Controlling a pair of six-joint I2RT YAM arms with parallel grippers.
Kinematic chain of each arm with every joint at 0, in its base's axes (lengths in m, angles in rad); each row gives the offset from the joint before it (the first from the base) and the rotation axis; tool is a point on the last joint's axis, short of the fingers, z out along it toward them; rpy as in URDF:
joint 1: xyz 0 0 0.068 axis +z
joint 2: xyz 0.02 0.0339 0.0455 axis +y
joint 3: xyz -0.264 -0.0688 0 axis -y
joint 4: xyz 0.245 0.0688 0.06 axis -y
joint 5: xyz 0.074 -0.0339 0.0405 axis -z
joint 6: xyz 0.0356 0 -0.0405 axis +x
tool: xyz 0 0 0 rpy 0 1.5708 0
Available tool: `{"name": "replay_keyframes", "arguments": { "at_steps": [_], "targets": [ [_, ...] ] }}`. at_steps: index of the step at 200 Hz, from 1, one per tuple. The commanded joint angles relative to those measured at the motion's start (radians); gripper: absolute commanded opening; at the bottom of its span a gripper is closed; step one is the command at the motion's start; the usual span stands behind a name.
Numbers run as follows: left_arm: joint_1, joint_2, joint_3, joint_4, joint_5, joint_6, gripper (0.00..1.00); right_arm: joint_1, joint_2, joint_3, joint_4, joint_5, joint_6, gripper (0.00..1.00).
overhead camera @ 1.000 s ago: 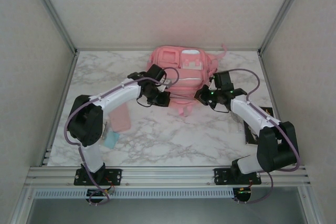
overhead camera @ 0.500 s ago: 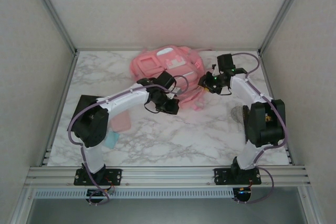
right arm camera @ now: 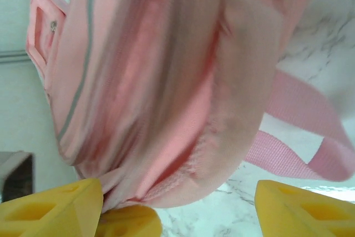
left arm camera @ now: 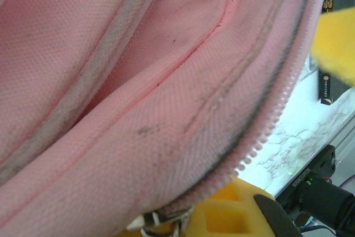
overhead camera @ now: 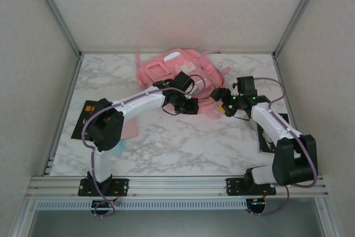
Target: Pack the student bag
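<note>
While two white arms reach in from the near edge, the marble-patterned bench (overhead camera: 183, 148) carries the student bag (overhead camera: 166, 67), a large pink backpack at the far middle of the surface, its pocketed front facing up and its near side raised off the marble; the left arm (overhead camera: 133, 102) stretches across to that near side, where the left end effector (overhead camera: 188, 105) is closed tight on the bag's edge, the wrist view showing pink fabric and an open zip (left arm camera: 272, 120) curving diagonally down to its yellow finger (left arm camera: 222, 215); the right arm (overhead camera: 272, 123) bends in from the other side, and the right end effector (overhead camera: 221, 102) sits just beside the bag's right corner with its yellow fingers (right arm camera: 50, 206) spread wide apart, gripping nothing, the bag's rounded end and a pink strap (right arm camera: 299, 137) just beyond them; a black book (overhead camera: 267, 137) lies flat near the right edge, a second dark flat item (overhead camera: 82, 121) near the left edge; a small flat pink pouch (overhead camera: 131, 130) rests partly under the left arm, a pale blue scrap (overhead camera: 117, 148) just in front of it.
</note>
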Motion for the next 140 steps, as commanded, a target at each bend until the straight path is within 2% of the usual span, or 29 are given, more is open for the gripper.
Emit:
{"name": "replay_keyframes", "arguments": {
  "at_steps": [1,21,30,42,53,63,90,140],
  "targets": [
    [-0.017,0.006,0.035,0.028,0.027,0.02,0.0,0.054,0.032,-0.055,0.245,-0.029,0.187,0.73],
    [-0.022,-0.01,-0.005,-0.002,0.017,0.035,0.0,0.093,0.115,-0.046,0.355,-0.002,0.233,0.72],
    [-0.022,-0.026,-0.031,-0.007,0.005,0.042,0.0,0.099,0.152,-0.04,0.376,0.013,0.247,0.66],
    [-0.022,-0.046,-0.061,-0.027,-0.028,0.054,0.0,0.101,0.188,-0.042,0.404,0.039,0.248,0.45],
    [-0.018,-0.062,-0.086,-0.046,-0.056,0.064,0.0,0.1,0.198,-0.045,0.392,0.081,0.229,0.18],
    [-0.009,-0.077,-0.111,-0.06,-0.078,0.073,0.0,0.099,0.196,-0.052,0.389,0.108,0.209,0.0],
    [0.044,-0.115,-0.176,-0.105,-0.17,0.119,0.0,0.099,0.16,-0.063,0.374,0.127,0.18,0.0],
    [0.225,-0.189,-0.295,-0.096,-0.389,0.198,0.0,0.096,0.098,-0.027,0.245,0.13,0.105,0.0]
  ]
}}
